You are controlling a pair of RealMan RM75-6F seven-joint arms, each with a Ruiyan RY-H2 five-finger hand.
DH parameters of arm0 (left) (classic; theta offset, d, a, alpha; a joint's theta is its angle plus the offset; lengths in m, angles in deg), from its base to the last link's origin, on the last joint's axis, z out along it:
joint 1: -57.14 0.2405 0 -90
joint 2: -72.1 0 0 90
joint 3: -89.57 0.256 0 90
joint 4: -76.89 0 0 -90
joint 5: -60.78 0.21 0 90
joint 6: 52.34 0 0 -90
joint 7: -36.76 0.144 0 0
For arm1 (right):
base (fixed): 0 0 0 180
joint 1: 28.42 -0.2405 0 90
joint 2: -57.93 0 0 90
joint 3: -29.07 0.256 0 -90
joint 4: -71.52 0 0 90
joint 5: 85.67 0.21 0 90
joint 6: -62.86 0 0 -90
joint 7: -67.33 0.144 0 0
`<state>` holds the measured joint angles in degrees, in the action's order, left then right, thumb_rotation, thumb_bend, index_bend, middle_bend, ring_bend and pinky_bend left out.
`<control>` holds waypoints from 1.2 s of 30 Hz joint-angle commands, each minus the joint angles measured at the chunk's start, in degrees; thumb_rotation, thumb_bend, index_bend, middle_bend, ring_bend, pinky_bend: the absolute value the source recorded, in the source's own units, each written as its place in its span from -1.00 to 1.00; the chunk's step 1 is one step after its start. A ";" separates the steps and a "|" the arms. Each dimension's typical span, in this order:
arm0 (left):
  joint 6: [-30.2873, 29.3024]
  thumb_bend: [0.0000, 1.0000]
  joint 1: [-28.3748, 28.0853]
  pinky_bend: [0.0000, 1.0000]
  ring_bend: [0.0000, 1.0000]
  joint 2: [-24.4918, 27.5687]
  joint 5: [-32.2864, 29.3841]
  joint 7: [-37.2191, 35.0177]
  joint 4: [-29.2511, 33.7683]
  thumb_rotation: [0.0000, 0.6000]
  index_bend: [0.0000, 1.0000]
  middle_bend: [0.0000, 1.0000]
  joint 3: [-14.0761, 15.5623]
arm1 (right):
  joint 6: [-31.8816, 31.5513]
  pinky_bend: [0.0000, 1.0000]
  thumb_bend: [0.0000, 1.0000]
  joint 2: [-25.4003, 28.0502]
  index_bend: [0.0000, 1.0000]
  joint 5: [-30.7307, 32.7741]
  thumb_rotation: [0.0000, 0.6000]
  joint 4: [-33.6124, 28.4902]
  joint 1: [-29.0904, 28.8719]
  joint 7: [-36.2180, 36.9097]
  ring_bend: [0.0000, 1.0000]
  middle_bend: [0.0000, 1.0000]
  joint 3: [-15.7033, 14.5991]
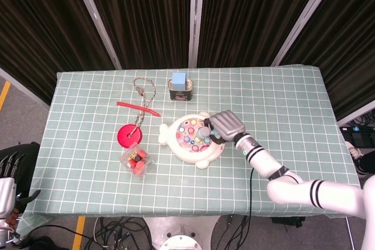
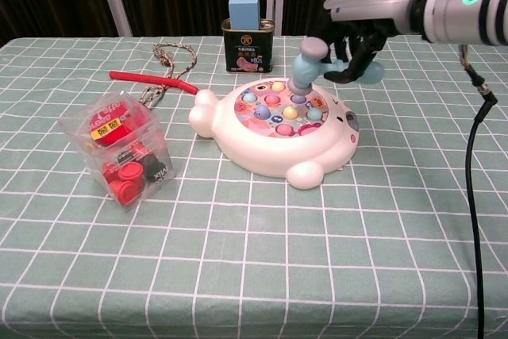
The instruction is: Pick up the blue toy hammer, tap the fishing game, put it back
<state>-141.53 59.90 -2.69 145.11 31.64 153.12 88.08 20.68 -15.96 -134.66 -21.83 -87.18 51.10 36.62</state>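
Note:
My right hand (image 1: 227, 126) (image 2: 357, 41) grips the blue toy hammer (image 2: 311, 63) by its handle. The hammer's grey-blue head (image 1: 203, 132) hangs a little above the coloured fish at the right side of the white fishing game (image 1: 190, 139) (image 2: 278, 129), apart from them. My left hand (image 1: 9, 185) shows at the lower left edge of the head view, off the table, fingers apart and holding nothing. It is absent from the chest view.
A dark tin with a blue block on top (image 1: 179, 88) (image 2: 249, 33) stands behind the game. A red stick (image 1: 137, 108) and a cord (image 1: 144, 89) lie at left. A red disc (image 1: 129, 135) and a clear box of red pieces (image 1: 136, 162) (image 2: 121, 147) sit front left.

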 commanded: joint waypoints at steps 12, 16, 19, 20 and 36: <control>-0.33 -0.93 -0.47 -1.00 -0.98 0.71 0.73 2.19 2.29 1.00 -0.79 -0.94 -0.13 | -0.04 0.32 -0.07 1.90 0.37 -4.16 1.00 6.97 9.23 6.50 0.06 0.20 -5.45; -0.41 -0.93 -0.54 -1.00 -0.98 1.13 0.78 2.80 2.86 1.00 -0.79 -0.94 -0.19 | 0.84 0.11 -0.15 -1.50 0.13 -7.87 1.00 11.92 11.76 12.33 -0.05 0.11 -5.40; -0.64 -0.93 -0.54 -1.00 -0.98 1.27 0.88 2.98 3.16 1.00 -0.79 -0.94 -0.25 | 0.68 -0.23 -0.20 -3.07 -0.26 -10.57 1.00 14.04 13.22 15.20 -0.28 -0.07 -5.37; -0.64 -0.93 -0.51 -1.00 -0.98 1.28 0.85 2.95 3.19 1.00 -0.79 -0.94 -0.24 | 0.57 -0.31 -0.22 -3.28 -0.39 -11.30 1.00 14.28 13.62 15.89 -0.37 -0.16 -5.39; -1.31 -0.93 -0.23 -1.00 -0.98 1.10 0.62 2.10 2.56 1.00 -0.79 -0.94 -0.53 | -22.48 -0.57 -0.27 7.94 -0.86 -23.66 1.00 2.50 29.84 22.69 -0.77 -0.54 -7.37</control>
<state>-142.85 59.67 -1.58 145.72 33.75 155.67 87.56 5.05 -11.78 -154.96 -15.72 -62.74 71.53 30.35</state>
